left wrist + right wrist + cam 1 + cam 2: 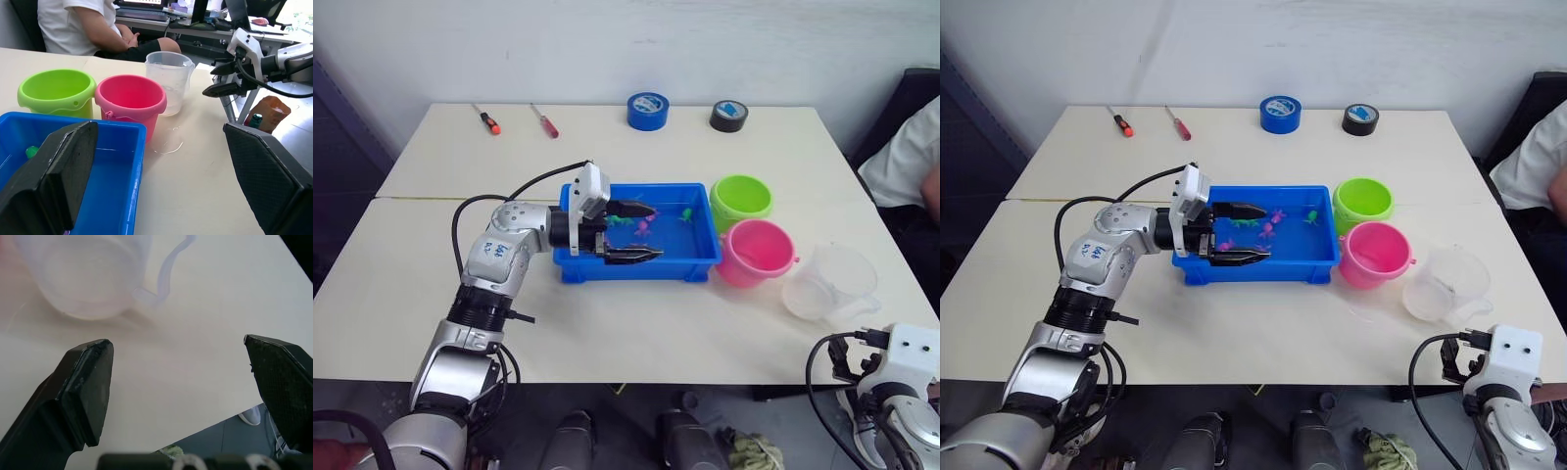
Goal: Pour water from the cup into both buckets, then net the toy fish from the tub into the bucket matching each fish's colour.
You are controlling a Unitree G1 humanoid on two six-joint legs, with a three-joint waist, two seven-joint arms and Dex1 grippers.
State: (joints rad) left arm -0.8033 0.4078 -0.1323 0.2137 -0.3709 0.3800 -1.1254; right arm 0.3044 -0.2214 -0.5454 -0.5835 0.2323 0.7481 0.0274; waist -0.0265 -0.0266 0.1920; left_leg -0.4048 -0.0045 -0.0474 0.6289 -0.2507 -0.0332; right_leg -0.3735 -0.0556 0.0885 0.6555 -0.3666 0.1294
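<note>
Inside tub (576,266) small fish (644,228), both buckets (741,197) unfilled, both fingers spread.

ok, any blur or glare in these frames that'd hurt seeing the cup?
Right wrist view: the cup is soft and out of focus, pale against the pale table; the right claw is sharp. Left wrist view: cup crisp, its clear wall readable. Left eye view: even light, soft shadows, no strong glare; cup is faint but its outline holds.

The left pincer (641,232) hides part of the tub (700,257); fish count unclear.
</note>
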